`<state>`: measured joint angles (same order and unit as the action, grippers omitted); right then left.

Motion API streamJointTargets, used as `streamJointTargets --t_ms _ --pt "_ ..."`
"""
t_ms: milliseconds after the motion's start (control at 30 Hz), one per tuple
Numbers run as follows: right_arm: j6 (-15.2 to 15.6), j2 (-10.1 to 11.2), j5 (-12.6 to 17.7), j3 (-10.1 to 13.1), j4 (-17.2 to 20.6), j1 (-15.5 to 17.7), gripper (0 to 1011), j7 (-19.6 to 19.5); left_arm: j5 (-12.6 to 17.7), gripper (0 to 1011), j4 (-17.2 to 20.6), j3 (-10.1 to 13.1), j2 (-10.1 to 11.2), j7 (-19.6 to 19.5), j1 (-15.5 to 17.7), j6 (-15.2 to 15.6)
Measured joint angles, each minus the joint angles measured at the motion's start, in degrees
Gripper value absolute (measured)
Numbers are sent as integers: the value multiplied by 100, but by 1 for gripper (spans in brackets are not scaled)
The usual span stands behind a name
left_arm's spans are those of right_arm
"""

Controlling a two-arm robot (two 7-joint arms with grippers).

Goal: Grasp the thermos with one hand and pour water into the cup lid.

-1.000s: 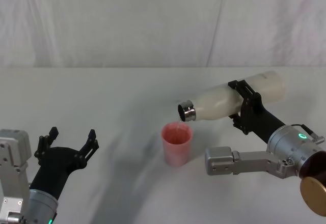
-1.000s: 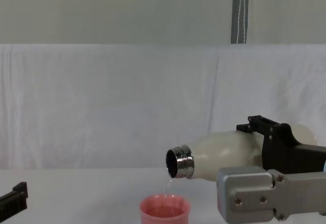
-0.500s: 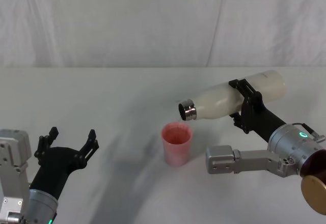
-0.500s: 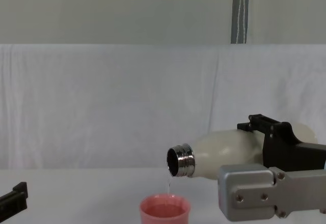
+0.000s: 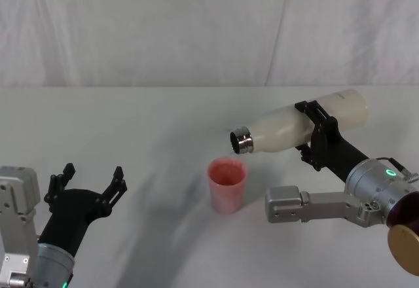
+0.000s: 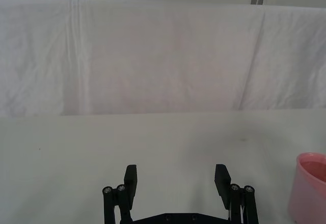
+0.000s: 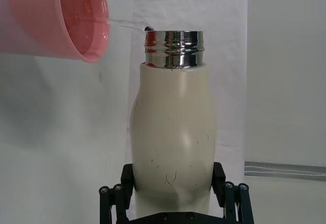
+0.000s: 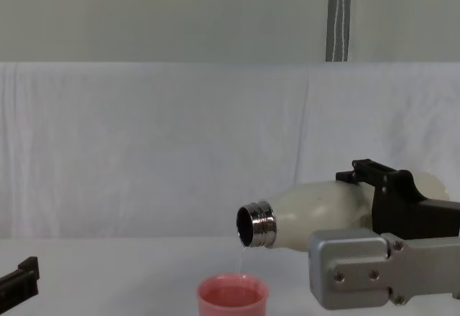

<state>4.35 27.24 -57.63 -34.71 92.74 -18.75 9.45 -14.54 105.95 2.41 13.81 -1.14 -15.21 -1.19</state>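
Thermos pouring is well under way: the right gripper is clamped around the bottle's body, its black fingers pressing on either side of the cream wall, and holds it tipped close to level above the table. The steel neck points toward the robot's left and hangs over the pink cup lid, which stands upright on the table below and slightly forward of the mouth. A thin thread of water falls from the lip into the cup lid, and the right wrist view shows water already lying inside it. So the grasp and tilt are done and filling has begun; judging by the slim stream, what remains is finishing the pour, righting the bottle and setting it down. The left gripper rests low at the table's near left, fingers spread apart and empty, well away from both things.
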Motion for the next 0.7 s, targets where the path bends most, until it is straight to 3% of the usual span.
streamJointTargets --t_ms 533,700 --pt "8 -4 13 21 16 24 947 -19 0 1001 0 0 0 0 0 0" --pt "-165 -90 395 189 52 164 947 -216 0 1001 0 0 0 0 0 0"
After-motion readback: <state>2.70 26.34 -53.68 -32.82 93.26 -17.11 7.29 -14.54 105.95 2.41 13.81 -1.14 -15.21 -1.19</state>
